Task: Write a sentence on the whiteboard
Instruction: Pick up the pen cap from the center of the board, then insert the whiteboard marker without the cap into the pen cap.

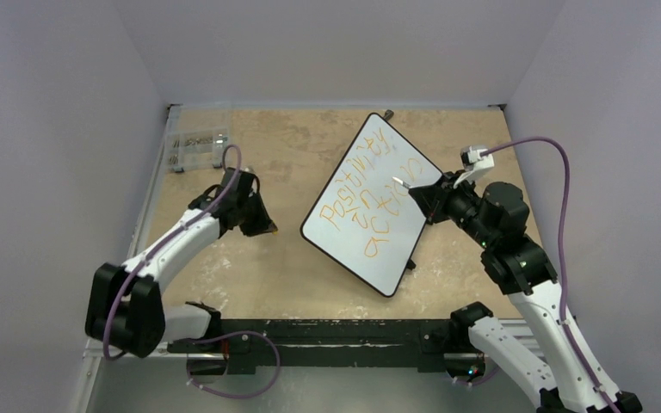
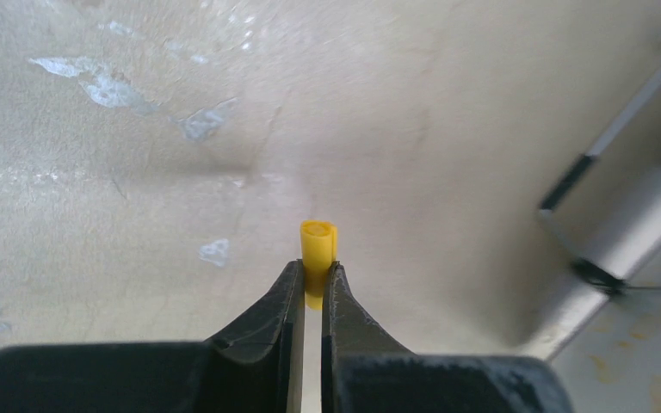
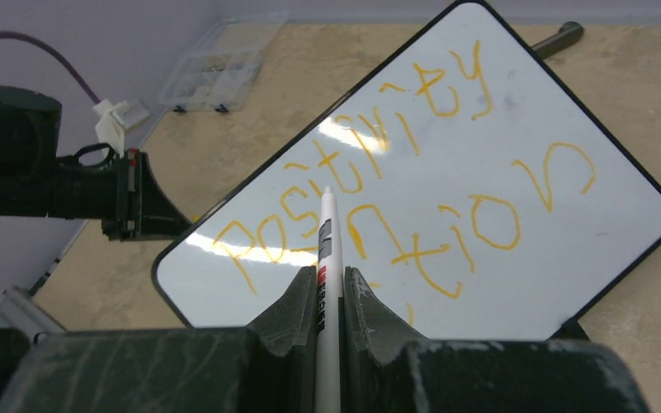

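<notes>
1. The sentence [image 1: 361, 206] looked done to me: three orange-yellow lines, roughly "Positivity in action", running across the whiteboard [image 1: 392, 267].
2. The whiteboard sat turned diagonal around the middle of the worktop [image 1: 284, 275], with its far corner up near the back wall.
3. The right gripper [image 3: 328, 274] was clamped tight on the marker [image 3: 326, 249], which poked out over the lettering. The tip was well above the surface, not touching it.
4. The left gripper [image 2: 314, 268] hung left of the whiteboard, low over bare worktop. It was pinched shut on the yellow cap [image 2: 318, 241], holding only the cap's lower end.
5. My guess is that capping the marker is what's left.
6. What could go wrong:
   - If the tip dipped onto the board on the way out, it'd streak or smear the letters.
   - The whiteboard is loose, so a bump from the right gripper could shove or spin it.
   - The cap had barely any grip on it. A slightly off-line push from the marker could tip it or pop it out.
7. Room to move:
   - There was a good open patch of worktop between the two grippers, left of the whiteboard. That's probably the safest place for them to meet.
   - The right arm sat fairly close to the right wall.
   - A clear box [image 1: 196, 148] sat in the far-left corner, well out of the way.
</notes>
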`<act>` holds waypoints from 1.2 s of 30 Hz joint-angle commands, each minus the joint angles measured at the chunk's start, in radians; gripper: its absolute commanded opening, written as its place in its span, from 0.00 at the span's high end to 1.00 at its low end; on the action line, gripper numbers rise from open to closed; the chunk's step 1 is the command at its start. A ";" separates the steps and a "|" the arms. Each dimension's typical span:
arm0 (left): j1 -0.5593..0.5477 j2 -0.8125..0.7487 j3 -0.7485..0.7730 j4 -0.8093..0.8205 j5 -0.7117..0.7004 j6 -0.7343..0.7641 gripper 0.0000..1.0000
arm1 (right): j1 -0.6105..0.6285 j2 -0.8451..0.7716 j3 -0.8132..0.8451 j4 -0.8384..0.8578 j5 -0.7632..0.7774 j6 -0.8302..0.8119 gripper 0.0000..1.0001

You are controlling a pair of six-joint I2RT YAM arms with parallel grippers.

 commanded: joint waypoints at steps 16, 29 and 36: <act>0.074 -0.505 -0.218 0.636 0.189 -0.438 1.00 | 0.065 0.115 0.003 0.402 -0.409 0.093 1.00; 0.103 -0.590 -0.128 0.379 0.096 -0.868 1.00 | 0.337 0.224 0.002 0.605 -0.273 0.060 1.00; 0.103 -0.636 -0.114 0.336 0.064 -0.952 1.00 | 0.435 0.329 0.063 0.629 -0.154 0.038 1.00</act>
